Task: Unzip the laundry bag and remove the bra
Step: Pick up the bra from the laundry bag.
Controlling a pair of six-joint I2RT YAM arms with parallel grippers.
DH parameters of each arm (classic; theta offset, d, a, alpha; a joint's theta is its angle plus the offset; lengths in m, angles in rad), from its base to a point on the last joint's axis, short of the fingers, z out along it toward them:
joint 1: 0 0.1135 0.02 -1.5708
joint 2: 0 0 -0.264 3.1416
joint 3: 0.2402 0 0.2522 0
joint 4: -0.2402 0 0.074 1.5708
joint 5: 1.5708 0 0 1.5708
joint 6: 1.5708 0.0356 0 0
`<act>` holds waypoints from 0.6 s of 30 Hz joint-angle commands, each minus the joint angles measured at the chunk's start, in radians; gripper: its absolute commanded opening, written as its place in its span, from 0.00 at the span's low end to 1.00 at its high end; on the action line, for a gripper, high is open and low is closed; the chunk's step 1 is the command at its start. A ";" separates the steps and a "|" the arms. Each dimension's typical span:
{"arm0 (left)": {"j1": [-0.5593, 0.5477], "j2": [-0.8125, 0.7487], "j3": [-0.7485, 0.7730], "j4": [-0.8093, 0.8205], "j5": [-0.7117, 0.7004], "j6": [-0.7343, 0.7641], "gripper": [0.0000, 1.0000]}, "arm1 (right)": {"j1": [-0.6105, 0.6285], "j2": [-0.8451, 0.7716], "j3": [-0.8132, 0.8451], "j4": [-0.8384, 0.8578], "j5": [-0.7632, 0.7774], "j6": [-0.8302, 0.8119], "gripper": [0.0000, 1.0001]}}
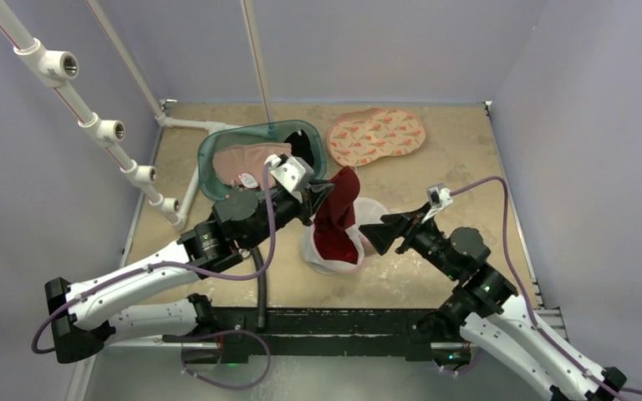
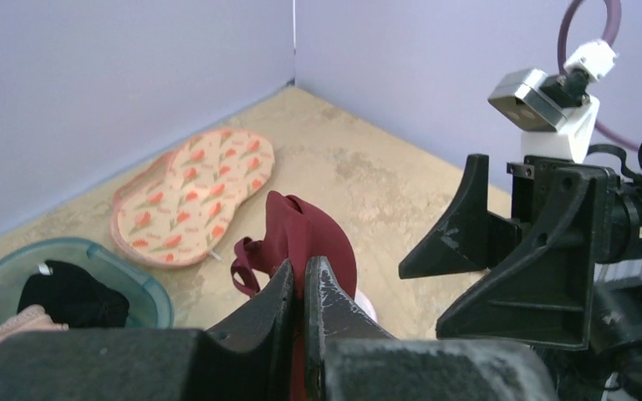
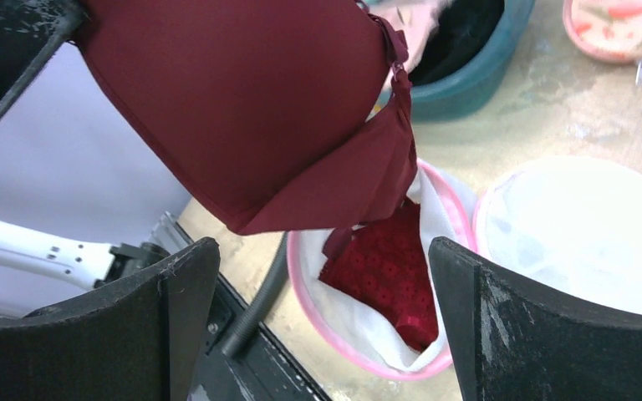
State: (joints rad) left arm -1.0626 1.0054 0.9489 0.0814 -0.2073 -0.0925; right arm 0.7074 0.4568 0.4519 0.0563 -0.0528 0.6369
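Note:
The white laundry bag point(image 1: 326, 255) with a pink rim lies open mid-table, its lid point(image 3: 585, 234) flipped aside. My left gripper point(image 1: 324, 194) is shut on the dark red bra point(image 1: 340, 209) and holds one cup lifted above the bag; another dark red garment lies inside the bag point(image 3: 368, 334). In the left wrist view the bra point(image 2: 309, 238) sticks out between the closed fingers point(image 2: 303, 288). My right gripper point(image 1: 376, 231) is open and empty, just right of the bag, with its fingers point(image 3: 167, 317) spread.
A teal bin point(image 1: 217, 163) holding pink and black clothes stands at the back left. A flat floral-print pouch point(image 1: 376, 134) lies at the back centre. White pipes point(image 1: 92, 125) run along the left wall. A black hose point(image 1: 261, 288) lies near the front edge.

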 commanded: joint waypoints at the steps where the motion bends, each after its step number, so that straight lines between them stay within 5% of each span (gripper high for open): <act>1: -0.001 -0.057 0.106 0.090 -0.014 0.020 0.00 | 0.001 -0.061 0.097 -0.055 0.028 -0.027 0.98; 11: -0.001 -0.082 0.216 0.068 0.048 0.087 0.00 | 0.001 -0.058 0.234 -0.106 0.050 -0.001 0.98; 18: -0.001 -0.067 0.243 -0.028 0.013 0.360 0.00 | 0.001 0.008 0.388 -0.155 0.050 0.079 0.98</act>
State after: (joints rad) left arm -1.0626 0.9268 1.1397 0.1013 -0.1764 0.0605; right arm 0.7074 0.4335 0.7368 -0.0811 -0.0170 0.6628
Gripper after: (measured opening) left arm 0.031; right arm 0.980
